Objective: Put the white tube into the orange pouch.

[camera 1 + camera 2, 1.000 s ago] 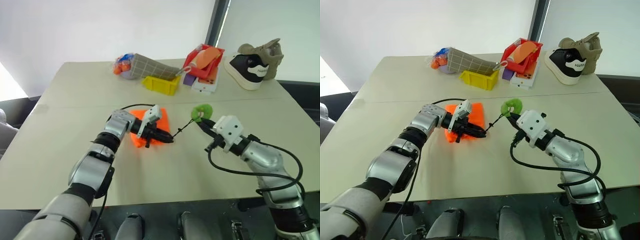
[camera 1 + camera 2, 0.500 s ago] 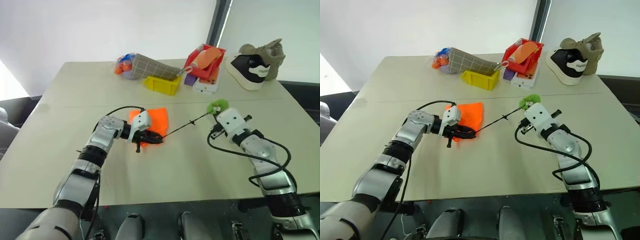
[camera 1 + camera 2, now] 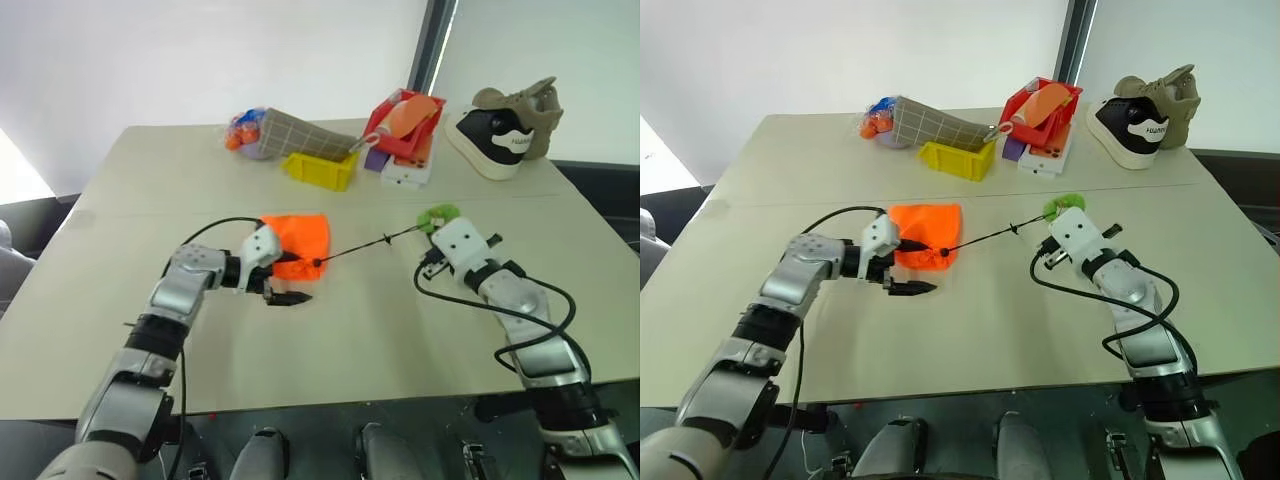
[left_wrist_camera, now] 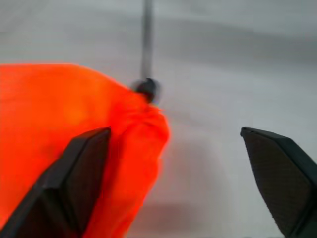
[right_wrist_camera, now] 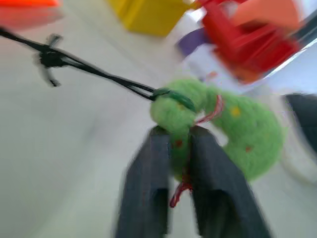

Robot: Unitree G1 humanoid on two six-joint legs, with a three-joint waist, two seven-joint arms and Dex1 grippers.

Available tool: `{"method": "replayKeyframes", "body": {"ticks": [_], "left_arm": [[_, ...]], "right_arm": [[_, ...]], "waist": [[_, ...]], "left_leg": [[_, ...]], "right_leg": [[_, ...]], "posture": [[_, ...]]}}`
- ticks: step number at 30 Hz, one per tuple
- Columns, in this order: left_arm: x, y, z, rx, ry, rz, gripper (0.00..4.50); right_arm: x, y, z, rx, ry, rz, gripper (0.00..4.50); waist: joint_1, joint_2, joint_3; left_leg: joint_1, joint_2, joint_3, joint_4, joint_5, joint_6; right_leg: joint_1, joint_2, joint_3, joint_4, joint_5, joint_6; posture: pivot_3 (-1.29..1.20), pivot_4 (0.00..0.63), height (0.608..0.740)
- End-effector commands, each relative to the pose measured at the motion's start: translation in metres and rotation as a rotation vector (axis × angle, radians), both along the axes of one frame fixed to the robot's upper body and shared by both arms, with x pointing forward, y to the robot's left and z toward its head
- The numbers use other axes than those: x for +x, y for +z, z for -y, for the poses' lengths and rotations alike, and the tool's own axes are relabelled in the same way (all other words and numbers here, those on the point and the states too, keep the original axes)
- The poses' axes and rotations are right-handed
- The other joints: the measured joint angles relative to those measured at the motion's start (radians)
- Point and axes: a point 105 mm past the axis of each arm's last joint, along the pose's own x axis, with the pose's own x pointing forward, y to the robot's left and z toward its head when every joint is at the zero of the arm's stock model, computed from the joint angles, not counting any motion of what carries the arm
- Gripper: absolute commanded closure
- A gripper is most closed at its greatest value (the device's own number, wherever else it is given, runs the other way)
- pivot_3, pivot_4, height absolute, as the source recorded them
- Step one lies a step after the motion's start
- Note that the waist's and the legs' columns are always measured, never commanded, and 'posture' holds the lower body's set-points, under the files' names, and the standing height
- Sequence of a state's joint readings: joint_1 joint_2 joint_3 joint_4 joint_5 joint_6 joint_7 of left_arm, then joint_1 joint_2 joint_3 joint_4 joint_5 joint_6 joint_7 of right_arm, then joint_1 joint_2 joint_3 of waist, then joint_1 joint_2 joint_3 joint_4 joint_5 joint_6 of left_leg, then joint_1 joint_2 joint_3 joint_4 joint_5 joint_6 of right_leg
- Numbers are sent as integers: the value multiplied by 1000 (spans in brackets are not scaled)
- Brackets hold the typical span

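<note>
The bright neon-orange fabric drawstring pouch (image 3: 926, 232) lies flat near the middle of the pale beige table (image 3: 970, 330), with its mouth cinched at a small black bead (image 4: 147, 88). From there the thin black cord (image 3: 985, 238) runs taut across to the fuzzy green tag (image 5: 223, 126). The right gripper (image 5: 178, 148) has its two black fingers clamped on that green tag — you can see the felt squeezed between them in the right wrist view. The left gripper (image 3: 902, 277) sits right at the near edge of the pouch with its fingers spread wide apart, one of them just touching the orange cloth and nothing held. The white tube isn't anywhere I can pick out — can't tell where it is. Along the far side of the table sit a yellow plastic bin (image 3: 958, 158), a red plastic tray (image 3: 1045, 108) and a black-and-white sneaker (image 3: 1132, 128).
</note>
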State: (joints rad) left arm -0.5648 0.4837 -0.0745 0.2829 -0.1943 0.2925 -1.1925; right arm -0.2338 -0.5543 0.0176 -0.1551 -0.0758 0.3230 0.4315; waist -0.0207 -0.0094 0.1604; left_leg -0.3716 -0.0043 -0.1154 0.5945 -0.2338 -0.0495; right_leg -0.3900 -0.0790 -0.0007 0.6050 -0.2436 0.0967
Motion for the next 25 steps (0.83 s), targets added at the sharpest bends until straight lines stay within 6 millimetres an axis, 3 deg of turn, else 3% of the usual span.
{"method": "replayKeyframes", "body": {"ticks": [1,3,6,11,17,21,25], "left_arm": [[-1,32,-21,-128,129,44,0],[-4,37,-31,-157,189,47,0],[-8,40,-52,-176,301,61,0],[-12,29,-89,-154,500,76,0],[-15,-3,-133,-86,795,99,0],[-16,-17,-144,-74,900,117,0],[-17,-23,-141,-103,927,121,0]], "right_arm": [[-15,5,-20,18,139,-21,2080],[-23,2,-25,17,182,-39,1032],[-32,1,-29,31,240,-52,1032],[-42,-1,-25,50,281,-80,1032],[-36,-2,1,185,175,-50,1032],[-35,-9,18,283,117,-33,1032],[-39,-17,22,340,125,-73,1032]], "waist": [[2,0,0],[4,0,0],[4,0,0],[6,0,0],[9,-1,0],[12,-2,-1],[11,-2,-1]], "left_leg": [[0,0,0,0,0,0],[0,0,0,0,0,0],[0,0,0,1,0,0],[1,0,0,1,0,0],[0,0,0,1,0,0],[0,0,0,1,0,0],[-1,0,0,1,0,-1]], "right_leg": [[0,0,0,1,1,2],[0,0,0,0,1,2],[1,0,0,0,-2,1],[1,0,0,0,-2,1],[1,-1,0,-1,-2,0],[1,-1,0,-2,-1,-1],[1,-1,0,-3,0,-3]], "posture": [[0,150,740],[0,150,740],[0,150,740],[0,150,740],[0,150,740],[0,150,740],[0,150,740]]}}
